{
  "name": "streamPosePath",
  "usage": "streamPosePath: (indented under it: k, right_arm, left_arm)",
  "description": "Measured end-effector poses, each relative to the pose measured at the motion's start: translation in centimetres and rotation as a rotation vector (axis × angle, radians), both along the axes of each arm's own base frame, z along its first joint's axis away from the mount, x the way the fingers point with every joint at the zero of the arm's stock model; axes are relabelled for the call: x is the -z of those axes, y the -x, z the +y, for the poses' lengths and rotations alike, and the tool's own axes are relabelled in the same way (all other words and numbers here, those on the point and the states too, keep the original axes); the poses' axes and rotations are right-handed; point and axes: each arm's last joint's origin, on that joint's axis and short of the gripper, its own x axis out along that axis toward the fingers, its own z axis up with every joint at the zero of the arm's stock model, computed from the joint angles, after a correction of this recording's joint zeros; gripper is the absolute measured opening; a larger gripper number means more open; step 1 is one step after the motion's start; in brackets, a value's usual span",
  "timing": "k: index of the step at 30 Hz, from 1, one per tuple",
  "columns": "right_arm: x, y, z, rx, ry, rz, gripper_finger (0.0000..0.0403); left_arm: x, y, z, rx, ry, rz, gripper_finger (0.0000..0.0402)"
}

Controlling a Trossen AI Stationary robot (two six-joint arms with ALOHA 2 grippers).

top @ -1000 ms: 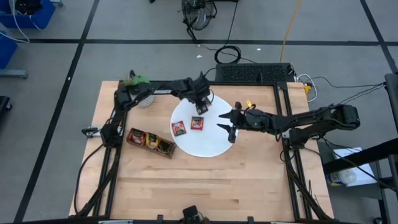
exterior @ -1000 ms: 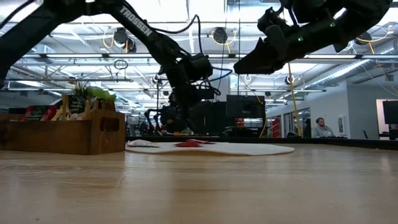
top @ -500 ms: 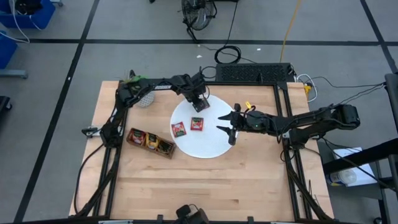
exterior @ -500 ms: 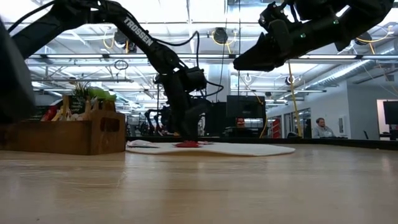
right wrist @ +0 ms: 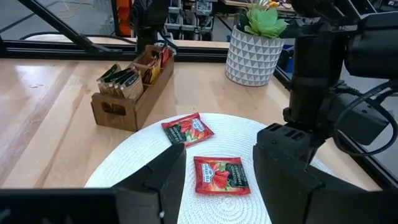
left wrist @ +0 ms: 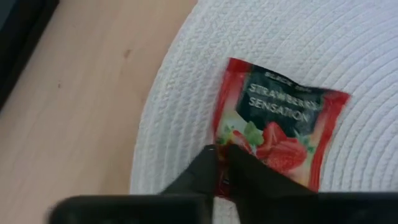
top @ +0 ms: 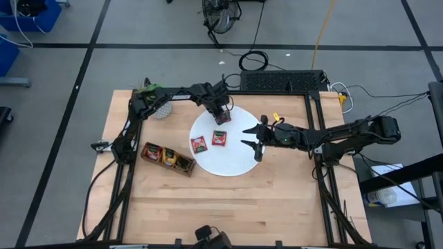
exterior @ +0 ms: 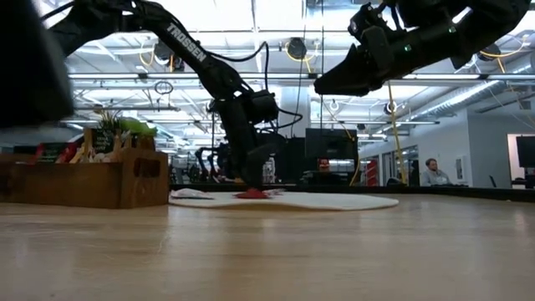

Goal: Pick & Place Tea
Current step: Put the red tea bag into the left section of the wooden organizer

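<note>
Your left gripper point(top: 221, 116) is down at the far edge of the white disc point(top: 235, 160), reached in from the far left corner of the table point(top: 228, 207). In the left wrist view its fingertips point(left wrist: 208, 163) are drawn together on the edge of a red strawberry sachet point(left wrist: 277, 132) that lies flat on the woven disc point(left wrist: 186, 93), close to the disc's rim. The low view shows the same gripper point(exterior: 251, 180) standing almost upright over a red sachet point(exterior: 252, 194) at the disc surface point(exterior: 334, 201).

Two more red sachets lie on the left part of the disc: one point(top: 199, 143) close to the left rim, the other point(top: 219, 137) just to its right, the two apart from each other. In the right wrist view they appear as the tilted one point(right wrist: 187, 129) and the squarer one point(right wrist: 221, 175).

Further tea stands in the wooden tray point(top: 147, 158) on the table just left of the disc, with sachets point(top: 168, 155) upright in its compartments; the tray point(right wrist: 127, 109) also shows in the right wrist view. A green potted plant point(right wrist: 256, 43) stands at the far left of the table.

Your right gripper point(top: 254, 142) hangs above the right side of the disc, clear of the surface, its fingers point(right wrist: 158, 180) partly open and holding nothing. In the low view it point(exterior: 351, 79) is well above the table.
</note>
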Motion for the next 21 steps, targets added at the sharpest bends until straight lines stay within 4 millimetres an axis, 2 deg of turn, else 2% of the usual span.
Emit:
streamPosePath:
  k: [2,5,8,13,17,19,21]
  right_arm:
    - [0.0,0.0,0.0,0.002,0.001,0.002,0.0171]
    - [0.0,0.0,0.0,0.005,0.001,0.003,0.0171]
    - [0.0,0.0,0.0,0.008,-0.003,0.002,0.0171]
    - [0.1,0.0,-0.1,0.035,0.000,0.010,0.0171]
    - [0.1,0.0,-0.1,0.034,-0.003,0.012,0.0171]
    - [0.1,0.0,-0.1,0.034,-0.002,0.012,0.0171]
    - [0.1,0.0,-0.1,0.034,-0.002,0.012,0.0171]
  left_arm:
    - [-0.4,0.1,0.0,0.007,-0.019,0.006,0.0012]
    - [-1.9,0.5,-0.5,0.013,-0.030,0.007,0.0004]
    - [-5.6,0.3,-1.8,0.041,-0.105,-0.071,0.0003]
    - [-12.5,1.4,-6.7,0.116,-0.285,-0.207,0.0002]
    - [-16.9,4.8,-11.5,0.149,-0.365,-0.405,0.0002]
    - [-17.3,7.2,-13.8,0.119,-0.409,-0.469,0.0001]
    - [-16.3,10.0,-15.7,0.066,-0.447,-0.493,0.0001]
